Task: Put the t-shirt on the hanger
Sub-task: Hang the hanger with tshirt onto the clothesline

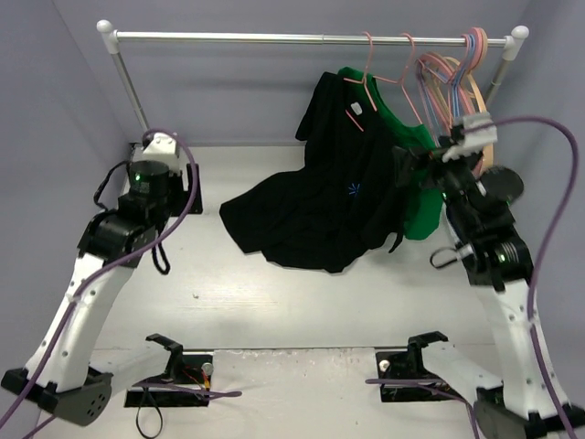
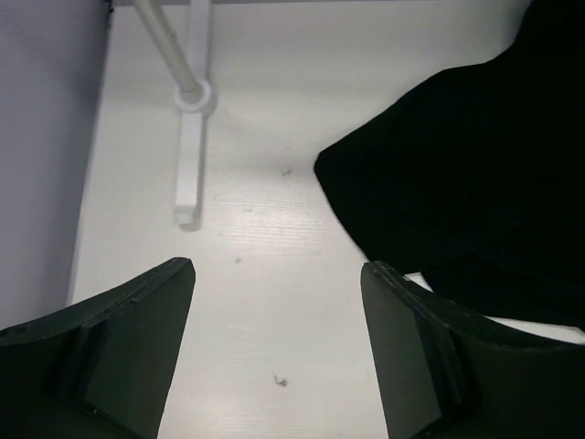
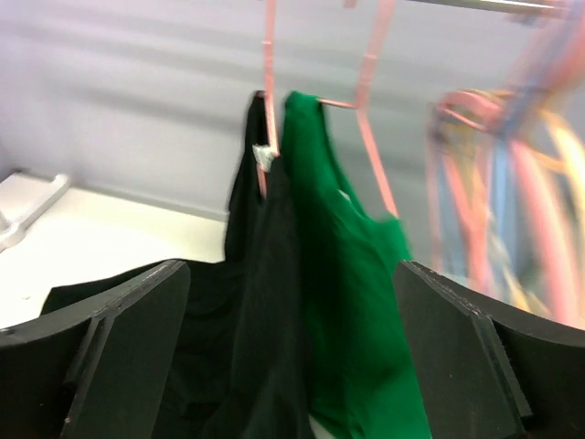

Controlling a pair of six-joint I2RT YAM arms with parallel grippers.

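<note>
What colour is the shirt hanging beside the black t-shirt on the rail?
Green; the green t-shirt shows best in the right wrist view.

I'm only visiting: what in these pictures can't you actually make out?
- Top view: the lower part of the hanger is buried in the t-shirt, so how far it is threaded in cannot be told.
- Right wrist view: the spare hangers are blurred, so they cannot be counted.
- Left wrist view: the t-shirt runs off the right edge, beyond the open left end effector.
</note>
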